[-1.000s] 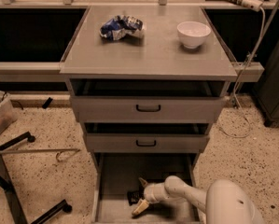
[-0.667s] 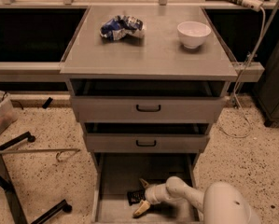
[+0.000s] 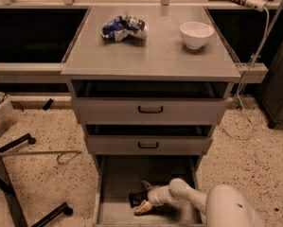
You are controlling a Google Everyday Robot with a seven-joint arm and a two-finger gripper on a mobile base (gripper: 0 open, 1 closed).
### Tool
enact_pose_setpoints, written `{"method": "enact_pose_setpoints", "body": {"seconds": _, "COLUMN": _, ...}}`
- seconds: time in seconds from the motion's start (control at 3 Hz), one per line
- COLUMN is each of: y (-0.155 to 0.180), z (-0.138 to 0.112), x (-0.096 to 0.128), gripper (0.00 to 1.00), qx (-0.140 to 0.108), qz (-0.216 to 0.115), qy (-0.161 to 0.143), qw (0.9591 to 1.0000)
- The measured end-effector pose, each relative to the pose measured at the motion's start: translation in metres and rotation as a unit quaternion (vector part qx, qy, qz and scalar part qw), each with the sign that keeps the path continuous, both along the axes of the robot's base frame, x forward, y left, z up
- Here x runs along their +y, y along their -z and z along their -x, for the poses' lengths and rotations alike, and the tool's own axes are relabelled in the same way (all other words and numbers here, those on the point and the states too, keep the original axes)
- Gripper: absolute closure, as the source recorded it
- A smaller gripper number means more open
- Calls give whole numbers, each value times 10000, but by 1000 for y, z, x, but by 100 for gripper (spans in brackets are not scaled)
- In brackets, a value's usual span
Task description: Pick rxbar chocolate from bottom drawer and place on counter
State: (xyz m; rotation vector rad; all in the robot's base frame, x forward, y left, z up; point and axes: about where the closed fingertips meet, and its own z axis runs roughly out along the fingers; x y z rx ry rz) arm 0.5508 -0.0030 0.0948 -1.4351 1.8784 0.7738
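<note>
The bottom drawer (image 3: 113, 183) is pulled out at the foot of the cabinet. The rxbar chocolate (image 3: 136, 199), a small black wrapper, lies on the drawer floor near the front. My gripper (image 3: 144, 196) reaches into the drawer from the right on a white arm. Its two pale fingertips (image 3: 143, 207) stand apart, one behind the bar and one in front of it, so the bar lies between them. The counter (image 3: 155, 46) is the broad grey slab on top of the cabinet.
A crumpled blue-and-white foil bag (image 3: 123, 27) and a white bowl (image 3: 196, 34) sit at the back of the counter. Two shut grey drawers with black handles (image 3: 150, 109) are above the open one. A metal stand (image 3: 18, 174) is on the floor at left.
</note>
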Motion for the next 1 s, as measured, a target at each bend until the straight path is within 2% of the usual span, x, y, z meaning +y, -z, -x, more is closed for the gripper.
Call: {"method": "enact_pose_setpoints", "body": {"seconds": 1.0, "y": -8, "z": 0, "x": 0, "gripper": 89, "qx": 0, "qz": 0, "qy": -1, "qw": 10000}}
